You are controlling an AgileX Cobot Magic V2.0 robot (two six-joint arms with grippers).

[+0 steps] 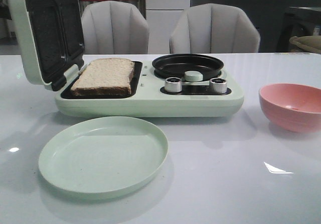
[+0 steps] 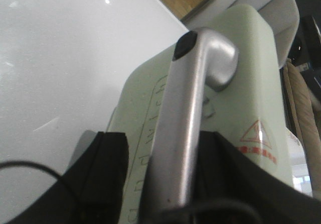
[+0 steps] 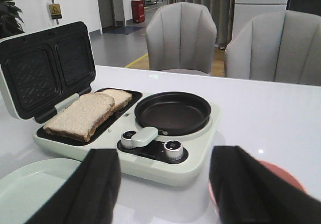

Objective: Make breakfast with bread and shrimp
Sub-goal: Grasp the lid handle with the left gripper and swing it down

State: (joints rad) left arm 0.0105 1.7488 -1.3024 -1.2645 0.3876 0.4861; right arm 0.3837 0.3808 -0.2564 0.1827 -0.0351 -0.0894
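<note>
Two slices of bread [image 3: 80, 116] lie on the dark left grill plate of the pale green sandwich maker [image 1: 150, 103]; the front view shows the near slice [image 1: 104, 76]. The appliance's lid [image 1: 47, 33] stands open. In the left wrist view my left gripper [image 2: 168, 143] straddles the lid's silver handle [image 2: 185, 113]. One finger touches the handle and a strip of lid shows beside the other. My right gripper [image 3: 168, 156] hangs open over the table in front of the knobs, holding nothing. No shrimp shows in any view.
A round black pan [image 1: 188, 65] sits on the appliance's right side behind two silver knobs [image 1: 173, 85]. A pale green plate [image 1: 103, 156] lies in front, and a pink bowl [image 1: 291, 106] stands to the right. Two grey chairs stand behind the table.
</note>
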